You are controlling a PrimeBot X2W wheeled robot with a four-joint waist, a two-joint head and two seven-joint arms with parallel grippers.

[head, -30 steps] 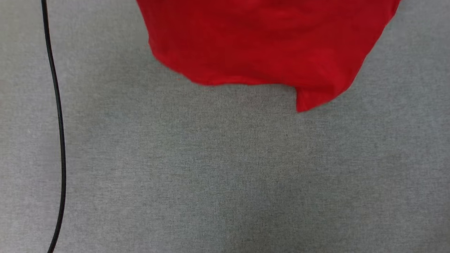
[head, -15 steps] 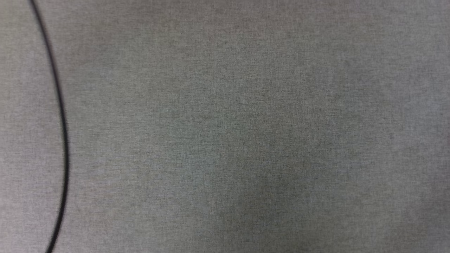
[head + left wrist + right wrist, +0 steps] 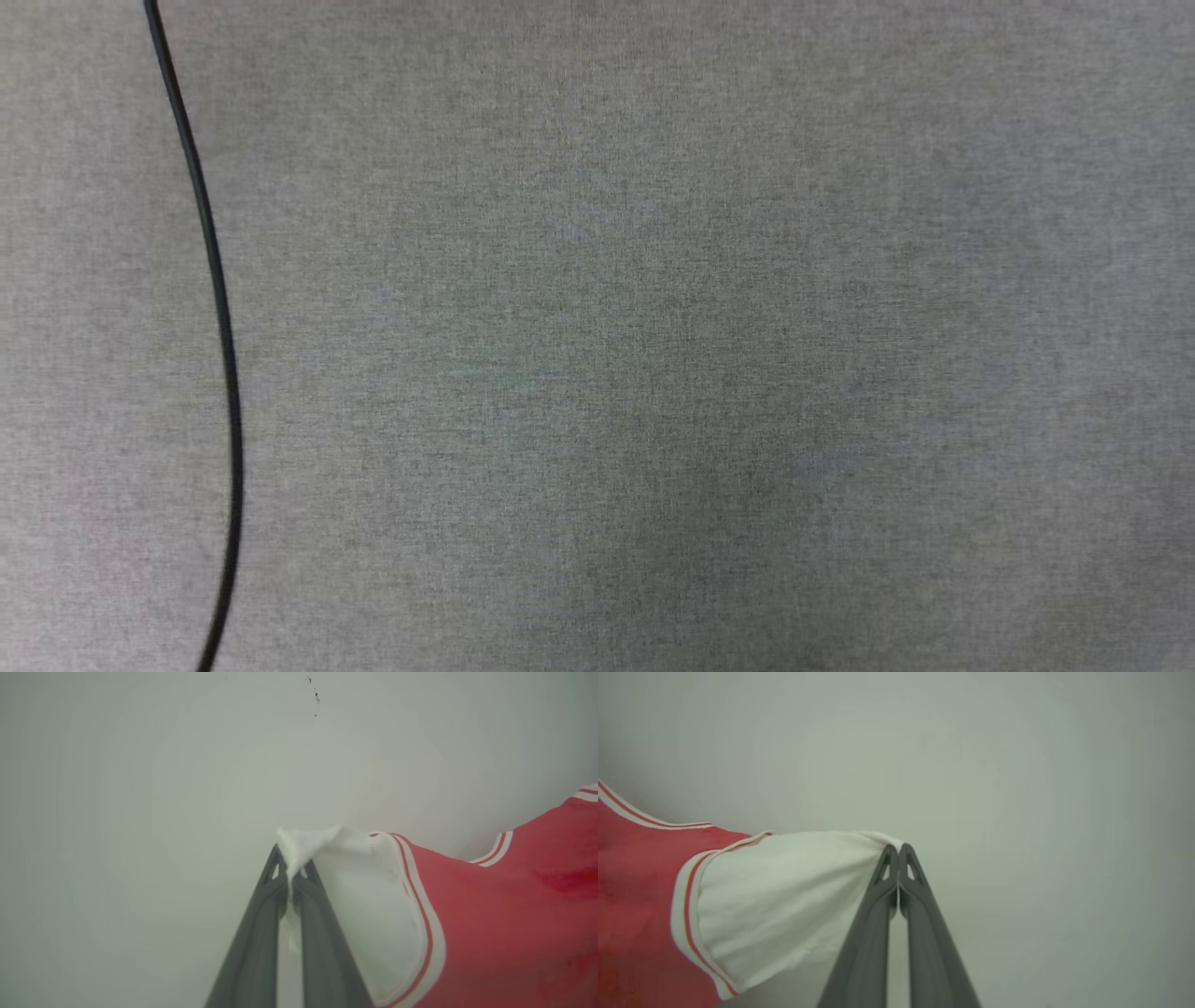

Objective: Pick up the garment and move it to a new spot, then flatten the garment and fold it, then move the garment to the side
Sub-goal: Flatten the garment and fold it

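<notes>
Red cloth with white short sleeves, the garment [image 3: 504,914] hangs stretched between the two grippers, held up off any surface against a plain pale background [image 3: 140,788]. In the left wrist view the left gripper [image 3: 292,863] has its two dark fingers pressed together on a bunched tip of one white sleeve [image 3: 369,896], a tuft of the cloth standing up past the fingertips. From there the sleeve widens to the red-and-white striped trim [image 3: 427,933] and the red body beyond it. A few small dark specks [image 3: 315,693] mark the background near the top of that view. In the right wrist view the right gripper [image 3: 896,851] is likewise closed tight, its fingertips nipping the edge of the other white sleeve [image 3: 784,886], which pulls taut from the tips back to the striped band and the red body. The head view looks down on a grey woven surface [image 3: 653,355]. On it a thin black cable [image 3: 224,355] lies in a long curve down the left side of that view.
</notes>
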